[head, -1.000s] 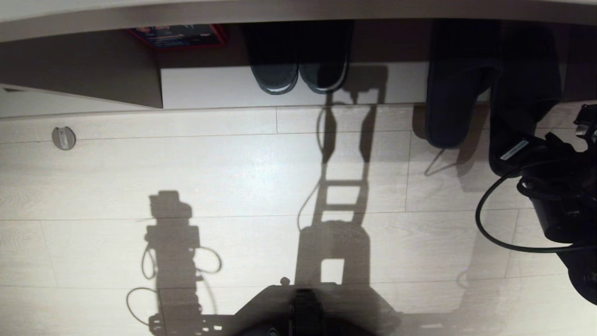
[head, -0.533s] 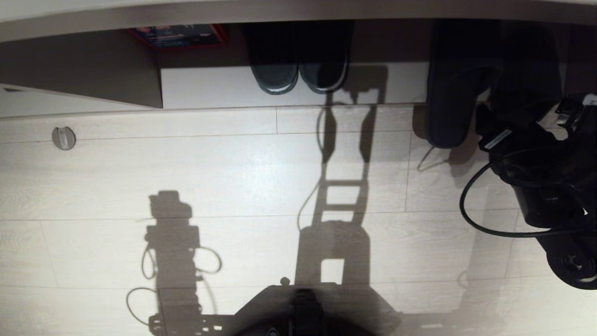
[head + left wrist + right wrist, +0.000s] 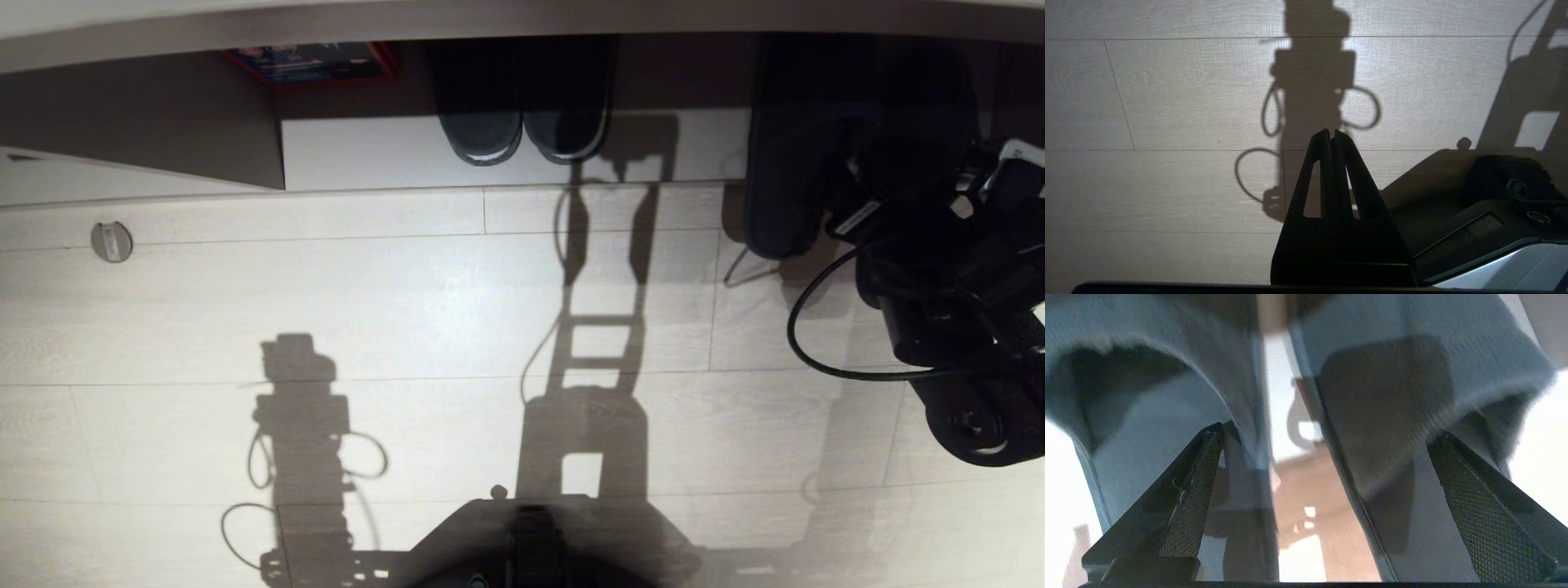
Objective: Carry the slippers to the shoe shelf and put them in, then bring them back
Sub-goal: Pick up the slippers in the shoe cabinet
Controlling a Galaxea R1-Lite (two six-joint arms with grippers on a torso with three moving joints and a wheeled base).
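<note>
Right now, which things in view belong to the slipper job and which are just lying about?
Job: the slippers, the shoe shelf, the right gripper open around the slippers' inner sides.
Lying about: a second dark pair, a red-edged box, a round floor disc.

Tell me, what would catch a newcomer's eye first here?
The robot's black right arm stretches in at the right edge of the head view, its jaws spread wide over the slippers at the shoe shelf. A second dark pair sits further left in it, and long robot shadows cross the pale floor.
</note>
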